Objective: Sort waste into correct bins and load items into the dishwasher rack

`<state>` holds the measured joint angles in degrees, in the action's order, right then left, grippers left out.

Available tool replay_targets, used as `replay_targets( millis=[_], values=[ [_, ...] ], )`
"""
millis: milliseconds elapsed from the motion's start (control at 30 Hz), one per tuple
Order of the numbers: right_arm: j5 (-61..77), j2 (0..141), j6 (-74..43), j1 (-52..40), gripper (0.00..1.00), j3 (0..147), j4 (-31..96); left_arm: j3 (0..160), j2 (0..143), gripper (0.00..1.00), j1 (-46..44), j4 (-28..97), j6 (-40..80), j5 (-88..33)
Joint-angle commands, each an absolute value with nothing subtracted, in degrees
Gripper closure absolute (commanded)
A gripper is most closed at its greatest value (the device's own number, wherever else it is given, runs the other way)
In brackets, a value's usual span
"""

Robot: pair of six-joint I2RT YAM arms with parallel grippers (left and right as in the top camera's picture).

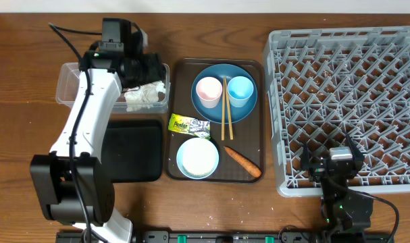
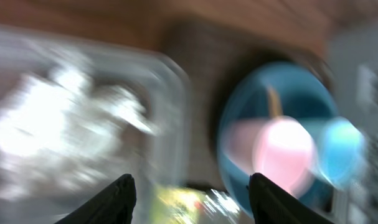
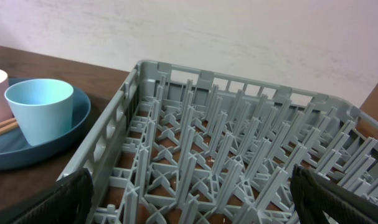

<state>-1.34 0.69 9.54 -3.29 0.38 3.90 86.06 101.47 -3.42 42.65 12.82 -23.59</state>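
The crumpled white paper [image 1: 145, 94] lies in the clear tub [image 1: 68, 86], while its yellow-green wrapper [image 1: 188, 125] lies on the brown tray. My left gripper [image 1: 154, 67] hovers over the tub's right end. Its view is motion-blurred, but the fingers [image 2: 192, 202] are open and empty, with the paper [image 2: 51, 124] on the left. The carrot [image 1: 242, 160] and pale blue bowl [image 1: 197, 158] sit at the tray's front. The blue plate [image 1: 218, 111] holds the white-pink cup [image 1: 209, 91], light blue cup [image 1: 240, 90] and chopsticks [image 1: 225, 108]. My right gripper [image 1: 331, 162] is open over the grey rack's [image 1: 346, 81] near edge.
The black tray [image 1: 132, 150] lies in front of the clear tub, partly under my left arm. The brown serving tray [image 1: 172, 162] sits between the bins and the rack. The right wrist view shows the rack [image 3: 238, 162] and the light blue cup [image 3: 42, 109].
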Motion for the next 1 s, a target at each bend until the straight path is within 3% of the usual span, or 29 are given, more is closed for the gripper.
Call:
replay_targets(
  millis=[0, 267, 533, 967],
  values=[
    [-1.9, 0.4, 9.7, -2.2, 0.01, 0.3, 4.1, 86.6, 100.7, 0.4, -5.2, 47.8, 11.0, -35.4],
    [-1.9, 0.4, 9.7, -2.2, 0.01, 0.3, 4.1, 86.5, 100.7, 0.4, -11.1, 59.6, 8.3, -34.5],
    [-1.9, 0.4, 9.7, -2.2, 0.01, 0.3, 4.1, 86.5, 100.9, 0.4, -17.8, 60.0, 8.4, -25.8],
    [-1.9, 0.4, 9.7, -2.2, 0.01, 0.3, 4.1, 84.8, 104.5, 0.41, -22.9, 60.2, 8.4, -24.8]
  ],
)
